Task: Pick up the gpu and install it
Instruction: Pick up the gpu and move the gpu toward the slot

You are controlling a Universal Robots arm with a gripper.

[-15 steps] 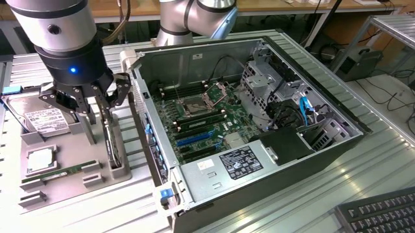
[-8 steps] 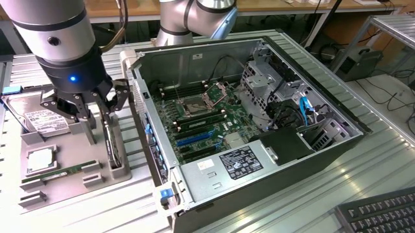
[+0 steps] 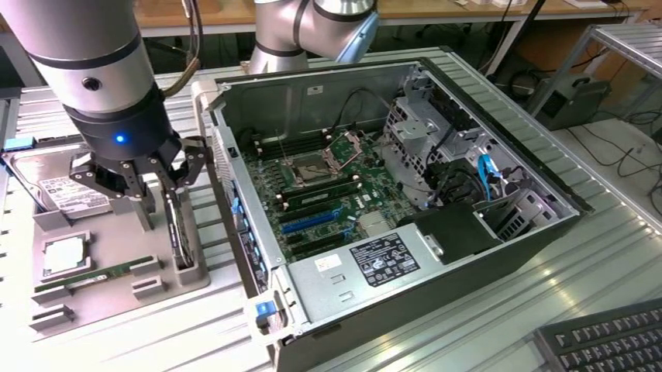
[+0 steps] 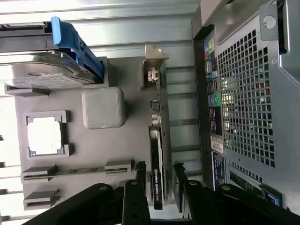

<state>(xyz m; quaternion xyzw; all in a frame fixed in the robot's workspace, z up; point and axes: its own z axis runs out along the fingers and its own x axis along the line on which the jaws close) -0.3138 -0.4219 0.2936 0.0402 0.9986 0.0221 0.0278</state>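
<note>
Exterior view's far left: grey parts tray (image 3: 108, 232) w/ hard drive (image 3: 67, 194), CPU (image 3: 64, 256) below it, green RAM stick (image 3: 88, 277) lower left. At tray's right edge: gpu (image 4: 157, 159), upright on its long edge in a slot. Thin dark board, black shroud, silvery bracket at 1 end. Straddled by gripper (image 4: 159, 167), fingers (image 4: 140, 176) released, 1 each side, not clamping. Just right: open PC case (image 3: 310, 93), wall close beside gpu. Lower right corner: keyboard (image 3: 610, 341).
</note>
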